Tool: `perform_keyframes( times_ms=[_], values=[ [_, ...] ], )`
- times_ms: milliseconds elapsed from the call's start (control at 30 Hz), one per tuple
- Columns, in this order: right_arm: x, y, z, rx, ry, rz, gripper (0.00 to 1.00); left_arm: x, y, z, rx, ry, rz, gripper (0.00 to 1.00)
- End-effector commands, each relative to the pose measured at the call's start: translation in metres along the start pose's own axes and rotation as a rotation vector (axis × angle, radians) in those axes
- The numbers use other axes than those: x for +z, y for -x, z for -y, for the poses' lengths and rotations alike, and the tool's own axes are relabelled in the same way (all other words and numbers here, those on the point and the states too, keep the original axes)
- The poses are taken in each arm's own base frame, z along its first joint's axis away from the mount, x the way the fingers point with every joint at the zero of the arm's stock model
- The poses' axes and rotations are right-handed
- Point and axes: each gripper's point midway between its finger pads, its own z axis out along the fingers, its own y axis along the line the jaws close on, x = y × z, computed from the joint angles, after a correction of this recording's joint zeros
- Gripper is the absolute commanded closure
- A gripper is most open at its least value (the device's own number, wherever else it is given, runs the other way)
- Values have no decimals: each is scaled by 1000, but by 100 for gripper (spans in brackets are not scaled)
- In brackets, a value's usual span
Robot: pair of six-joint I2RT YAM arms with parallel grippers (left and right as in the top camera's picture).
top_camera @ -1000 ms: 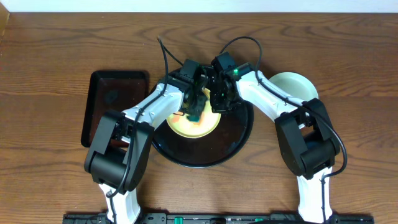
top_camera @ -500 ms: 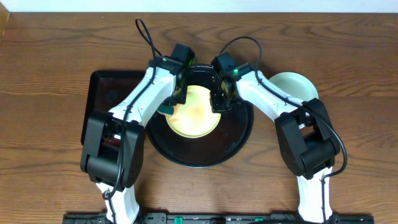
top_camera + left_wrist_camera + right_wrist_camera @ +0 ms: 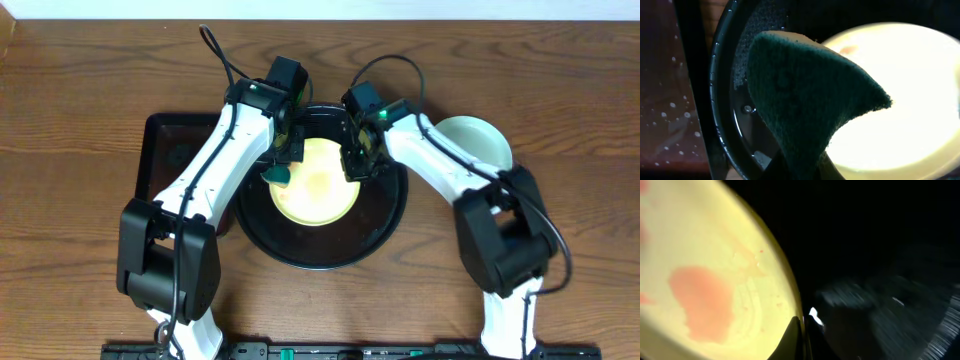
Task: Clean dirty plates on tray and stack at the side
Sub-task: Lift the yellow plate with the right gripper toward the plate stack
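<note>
A pale yellow plate with faint red smears lies in the round black tray. My right gripper is shut on the plate's right rim; the right wrist view shows the fingers pinching the rim of the smeared yellow plate. My left gripper is shut on a dark green sponge at the plate's left edge, over the tray's rim. In the left wrist view the sponge hangs beside the bright plate. A pale aqua plate rests on the table at right, partly hidden by my right arm.
A rectangular black tray lies left of the round tray, partly under my left arm. The table is dark wood.
My left gripper has moved the sponge from the middle of the yellow plate out to its left edge. The right gripper has stayed on the plate's rim.
</note>
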Motion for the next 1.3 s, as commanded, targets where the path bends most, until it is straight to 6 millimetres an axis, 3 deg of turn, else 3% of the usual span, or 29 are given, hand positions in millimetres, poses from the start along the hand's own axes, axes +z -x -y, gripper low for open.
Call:
perform_keyframes(
  times_ms=[0,100,300,500,600,933,1267],
  values=[
    [-56,13,21,-22,-152,152,99,-4,5,-8,-92,6,17,92],
    [-88,12,39,-18,-267,212,99,-3,9,-19,-155,10,17,93],
    [-145,16,59,-35,-496,376,99,-3,12,-30,-186,15,18,92],
    [-200,18,57,-59,-738,570,99,-3,13,-30,-186,13,24,89],
    [-218,16,49,-87,-839,640,99,-3,13,-30,-186,13,24,90],
    [-244,4,34,-102,-987,754,99,-3,13,-30,-186,12,23,92],
    [-251,3,34,-96,-1022,779,99,-3,13,-30,-186,12,23,92]
  ],
)
